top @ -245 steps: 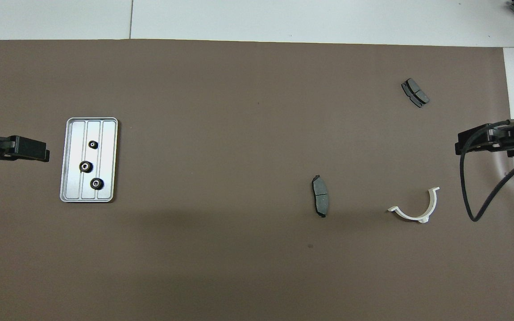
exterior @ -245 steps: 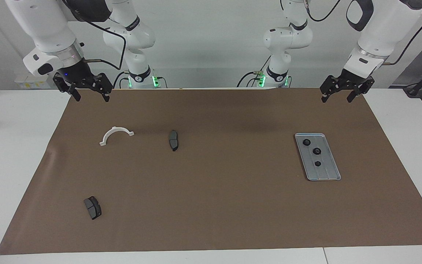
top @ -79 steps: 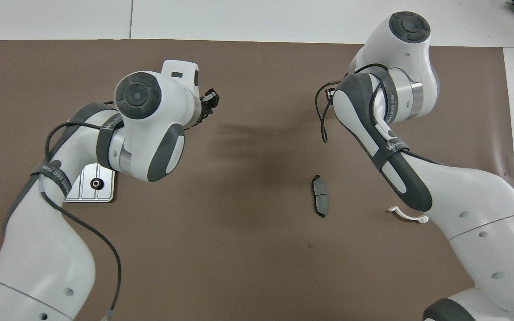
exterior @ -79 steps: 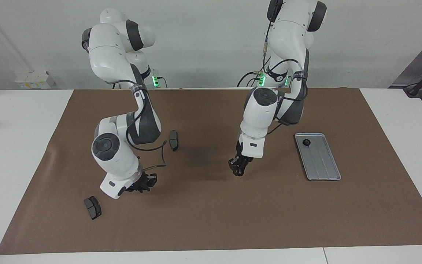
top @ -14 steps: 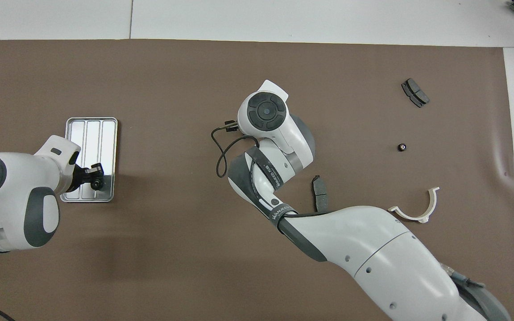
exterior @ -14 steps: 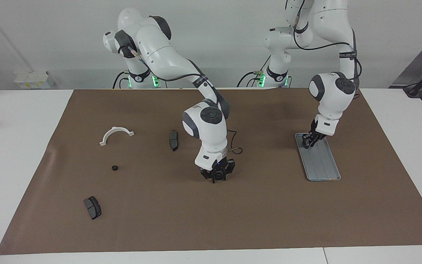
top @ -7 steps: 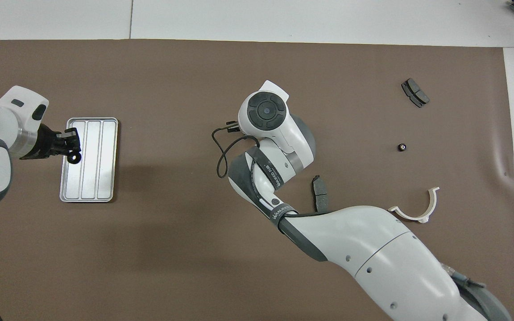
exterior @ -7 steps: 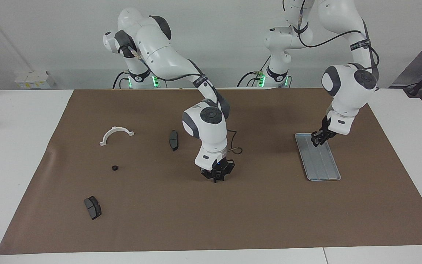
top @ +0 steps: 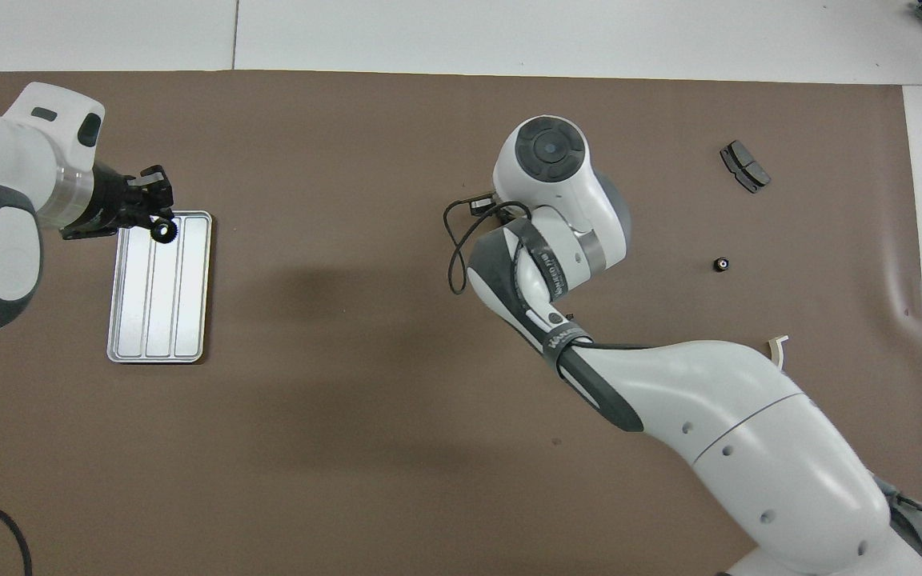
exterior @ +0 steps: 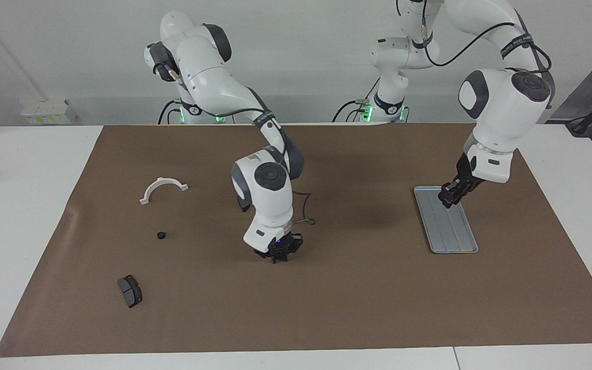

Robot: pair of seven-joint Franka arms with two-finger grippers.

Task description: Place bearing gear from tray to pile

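One tray (exterior: 452, 231), one bracket (exterior: 162, 186) – two gears (exterior: 161, 235), one brake pad (exterior: 130, 291) seen

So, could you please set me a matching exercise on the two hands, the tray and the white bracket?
Things:
1. left hand
2. right hand
3. white bracket
4. tray

Places or states:
A. lies toward the right arm's end of the table
B. hangs over bare mat near the table's middle
C. has no gear lying in it
D. grips a small black gear over the tray

Pairs: 1-D, 2-B, 3-A, 4-C
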